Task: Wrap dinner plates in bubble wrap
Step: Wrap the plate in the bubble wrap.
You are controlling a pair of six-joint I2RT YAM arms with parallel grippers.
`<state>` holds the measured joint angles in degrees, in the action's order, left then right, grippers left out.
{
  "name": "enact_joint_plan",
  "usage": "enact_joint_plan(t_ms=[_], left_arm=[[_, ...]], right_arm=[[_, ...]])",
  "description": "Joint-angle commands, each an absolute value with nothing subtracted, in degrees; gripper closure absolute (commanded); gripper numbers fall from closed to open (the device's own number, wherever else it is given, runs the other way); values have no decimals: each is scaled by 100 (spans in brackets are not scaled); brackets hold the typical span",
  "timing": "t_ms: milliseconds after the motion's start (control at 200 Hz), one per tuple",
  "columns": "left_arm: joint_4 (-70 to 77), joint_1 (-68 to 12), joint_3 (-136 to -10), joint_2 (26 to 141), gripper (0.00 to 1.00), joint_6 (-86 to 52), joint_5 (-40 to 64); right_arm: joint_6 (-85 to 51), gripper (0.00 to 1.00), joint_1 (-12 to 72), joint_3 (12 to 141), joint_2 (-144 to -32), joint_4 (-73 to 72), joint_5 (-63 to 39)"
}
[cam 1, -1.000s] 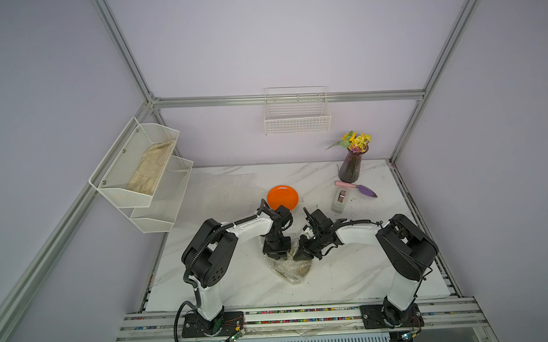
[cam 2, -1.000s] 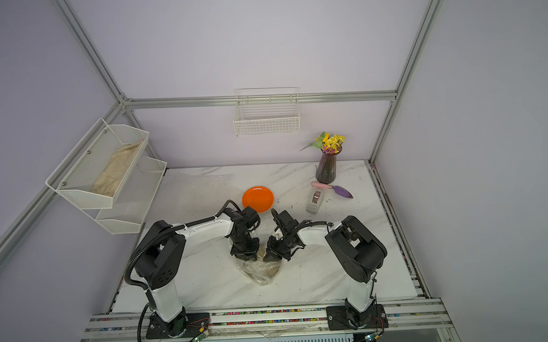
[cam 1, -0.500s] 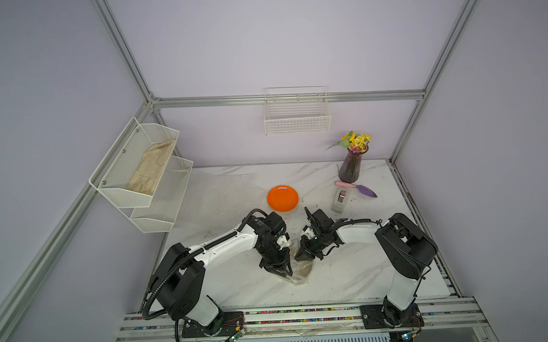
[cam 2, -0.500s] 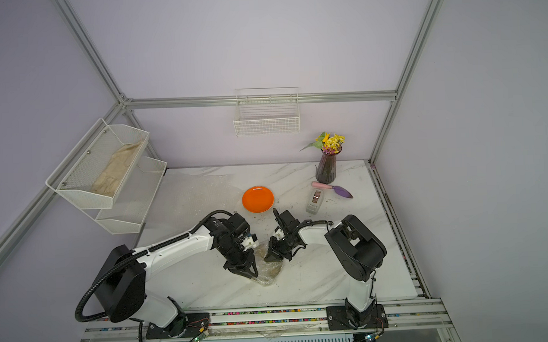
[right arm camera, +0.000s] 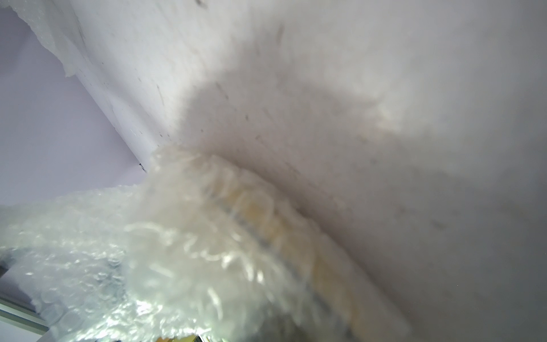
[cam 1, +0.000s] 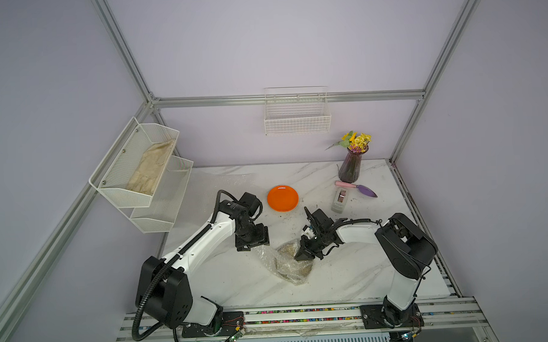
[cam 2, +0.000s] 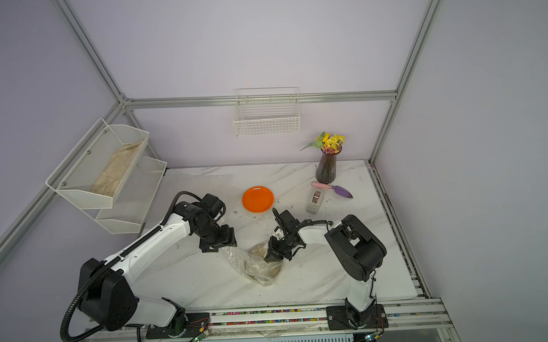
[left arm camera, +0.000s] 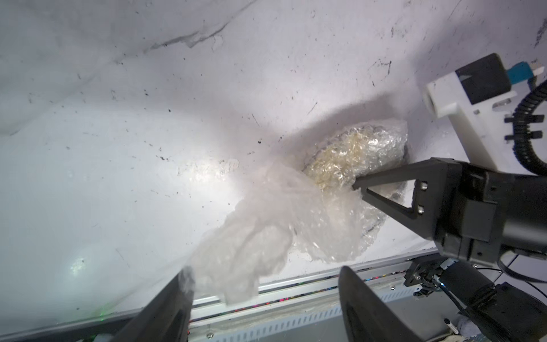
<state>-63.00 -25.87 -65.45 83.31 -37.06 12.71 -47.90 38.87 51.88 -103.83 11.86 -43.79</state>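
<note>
Plate one. Yellowish round plate (left arm camera: 340, 160) lies inside a crumpled bundle of clear bubble wrap (left arm camera: 266, 231) at 6 o'clock on the white marble table (cam 1: 348, 269).

Left gripper (left arm camera: 263, 275), at the bundle's 10 o'clock: jaws stand apart, the loose tail of film lying between them, unclamped. Right gripper (left arm camera: 356, 185), at 2 o'clock: closed, tips pressing on the bundle; whether film is pinched we cannot tell.

Our judgement on handling: plate stiff and breakable; film light, springy, slippery, prone to unfolding. We would take the loose tail near its end, not the plate rim. Plain orange round plate (cam 1: 282, 198) sits bare at 12 o'clock.

Containers: white mesh two-tier shelf (cam 1: 116, 171), 9 o'clock, upper tier holds a beige folded cloth (cam 1: 150, 169); we see nothing in the white wire wall basket (cam 1: 297, 124); dark glass vase (cam 1: 349, 169), 1 o'clock, holds yellow flowers (cam 1: 358, 140).
</note>
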Motion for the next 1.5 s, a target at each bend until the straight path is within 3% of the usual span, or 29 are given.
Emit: enact_joint_plan(t_ms=[0,185,300,515,695,850,1040,1495], left_arm=[[-5540,-2473,-6192,8456,41,-3822,1281],[-5203,-2277,-6126,8707,81,-3544,1163],[-5036,-2183,-6473,9022,93,-3193,1070],[-5290,-2030,-8367,9993,95,-2164,941],[-5356,-2327,-9193,10235,94,-2232,2195],[-5010,-3223,-8519,10100,93,-2998,2536],[-3777,-3806,-6738,9815,94,-4078,2843],[-3990,-3425,-5540,9084,97,-3983,2461]], right_arm=[[-4784,100,3863,4898,-10651,1982,-3437],[-4812,100,3866,4878,-10580,1978,-3454],[-4983,100,3917,4871,-10576,1772,-3463],[-6073,100,4134,5037,-10979,506,-3174],[-6709,100,4175,4927,-10979,-45,-2514],[-7068,100,4175,4521,-10902,-476,-2371],[-7130,100,4159,4332,-10716,-448,-2229],[-7165,100,4134,4219,-10571,-420,-2124]])
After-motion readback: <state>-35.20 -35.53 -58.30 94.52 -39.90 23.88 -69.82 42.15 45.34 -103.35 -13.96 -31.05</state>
